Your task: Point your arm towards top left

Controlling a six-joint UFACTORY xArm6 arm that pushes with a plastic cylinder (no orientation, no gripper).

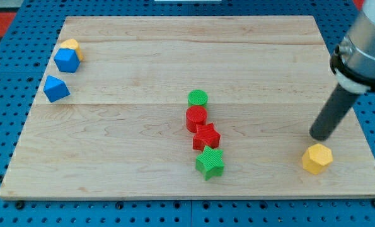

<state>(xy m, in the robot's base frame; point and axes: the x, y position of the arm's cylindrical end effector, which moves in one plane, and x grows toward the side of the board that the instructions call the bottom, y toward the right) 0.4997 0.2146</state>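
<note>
My tip (318,135) is at the view's right, just above and touching or nearly touching the yellow hexagon block (317,158). In the middle a column runs downward: a green cylinder (198,98), a red cylinder (196,117), a red star (206,136) and a green star (209,162). At the top left sit a blue block (67,60) with a yellow block (70,45) partly hidden behind it, and a second blue block (56,88) below them. The tip is far from the top left blocks.
The wooden board (143,57) lies on a blue pegboard surface (4,75). The arm's grey body (367,47) reaches in from the top right corner.
</note>
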